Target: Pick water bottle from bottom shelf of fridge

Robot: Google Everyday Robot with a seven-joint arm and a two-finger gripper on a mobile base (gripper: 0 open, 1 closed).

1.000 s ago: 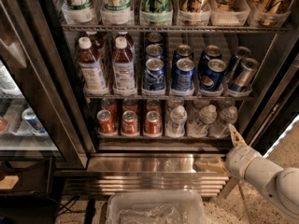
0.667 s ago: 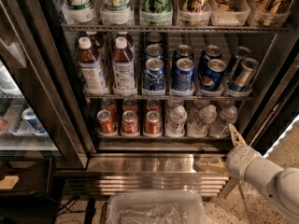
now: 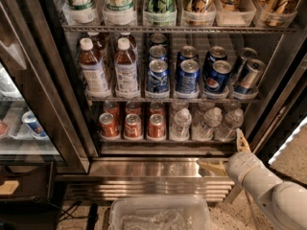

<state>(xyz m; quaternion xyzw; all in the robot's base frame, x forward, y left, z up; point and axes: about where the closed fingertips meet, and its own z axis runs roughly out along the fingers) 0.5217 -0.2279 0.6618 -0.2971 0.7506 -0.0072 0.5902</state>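
Three small clear water bottles with white caps [image 3: 181,123] [image 3: 209,122] [image 3: 230,121] stand on the right half of the bottom shelf [image 3: 168,141] of the fridge [image 3: 158,176]. My gripper [image 3: 226,153] is at the lower right, in front of the steel base and just below and right of the rightmost bottle. It is open and empty: one tan finger [image 3: 242,141] points up, the other [image 3: 211,166] points left. It touches no bottle.
Three orange-red cans [image 3: 133,126] fill the shelf's left half. Above are brown-drink bottles [image 3: 93,67] and blue cans [image 3: 188,75]. The open glass door [image 3: 33,104] stands at the right. A clear plastic bin [image 3: 158,214] sits on the floor below.
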